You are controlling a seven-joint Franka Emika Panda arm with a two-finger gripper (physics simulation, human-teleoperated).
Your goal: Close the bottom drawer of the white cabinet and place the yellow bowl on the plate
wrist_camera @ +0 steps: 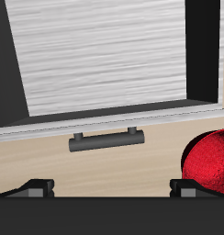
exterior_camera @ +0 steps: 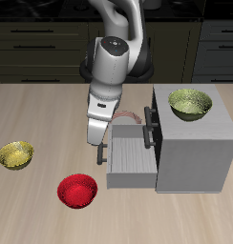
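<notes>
The white cabinet (exterior_camera: pixel 195 148) has its bottom drawer (exterior_camera: pixel 131 160) pulled out, its pale inside (wrist_camera: pixel 105 55) bare. The drawer's dark bar handle (wrist_camera: pixel 106 139) faces my gripper (exterior_camera: pixel 101 151), which hangs open just in front of the drawer front without touching it. In the wrist view the gripper (wrist_camera: pixel 114 189) shows wide-spread fingertips (wrist_camera: pixel 36 189) with nothing between them. The yellow bowl (exterior_camera: pixel 15 154) rests on the table far from the cabinet. The plate (exterior_camera: pixel 134 116) lies behind the drawer, partly hidden by it, only its pinkish rim showing.
A red bowl (exterior_camera: pixel 77 191) sits near the table's front edge, close to the drawer front, also seen from the wrist (wrist_camera: pixel 211 162). A wider greenish-yellow bowl (exterior_camera: pixel 190 103) stands on the cabinet's top. The upper drawer's handle (exterior_camera: pixel 150 124) is above the open drawer.
</notes>
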